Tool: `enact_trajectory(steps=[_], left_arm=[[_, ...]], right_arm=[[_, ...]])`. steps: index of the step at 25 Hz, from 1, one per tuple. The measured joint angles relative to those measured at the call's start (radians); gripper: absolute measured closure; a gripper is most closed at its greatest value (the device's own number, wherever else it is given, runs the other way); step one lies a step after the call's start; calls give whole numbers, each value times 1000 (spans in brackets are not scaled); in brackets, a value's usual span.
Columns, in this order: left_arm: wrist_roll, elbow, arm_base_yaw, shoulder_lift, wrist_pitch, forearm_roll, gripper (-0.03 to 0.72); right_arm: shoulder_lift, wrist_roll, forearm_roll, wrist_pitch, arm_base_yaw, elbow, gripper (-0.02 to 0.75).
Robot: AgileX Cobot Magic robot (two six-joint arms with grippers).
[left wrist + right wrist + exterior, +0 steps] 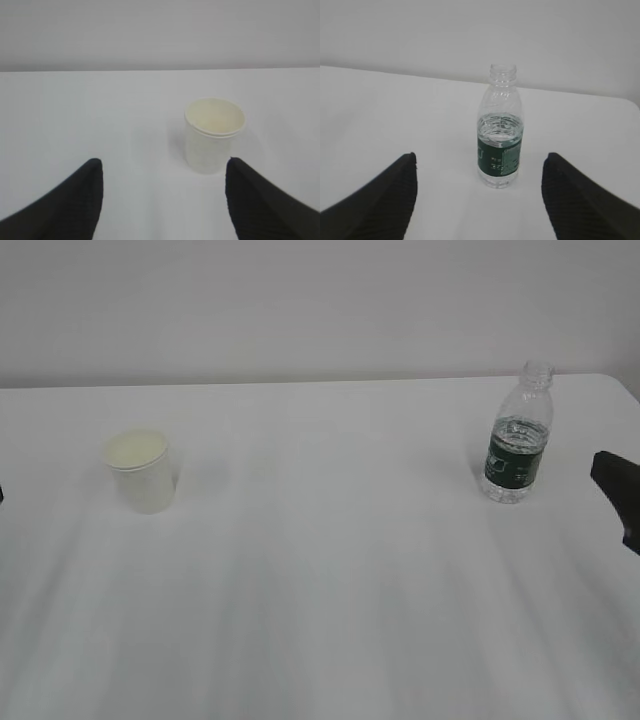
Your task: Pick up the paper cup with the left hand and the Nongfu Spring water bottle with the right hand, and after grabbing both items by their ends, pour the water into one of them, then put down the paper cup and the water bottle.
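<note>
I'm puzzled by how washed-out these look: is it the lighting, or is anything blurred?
Exterior view: flat, even light, a faint shadow right of the cup, soft streaks on the table. Left wrist view: the cup's edges look soft, with the tool fingers as dark blurs. Right wrist view: the bottle is sharpest, without strong glare.

The left hand (160, 200) shows both black fingers spread wide at 7 and 5 o'clock, holding nothing. The right hand (479, 197) does likewise.
</note>
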Motion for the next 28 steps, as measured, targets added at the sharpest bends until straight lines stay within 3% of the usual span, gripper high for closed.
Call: enact_trajectory(steps=[9, 22, 28], left_arm=[[-62, 94, -11, 71, -129, 20, 143], [-142, 159, -14, 163, -235, 182, 148], [-143, 159, -14, 237, -282, 197, 148]], right_arm=[[139, 16, -44, -218, 0, 90, 148], [379, 4, -44, -569, 0, 183, 148], [504, -21, -13, -600, 0, 204, 148]])
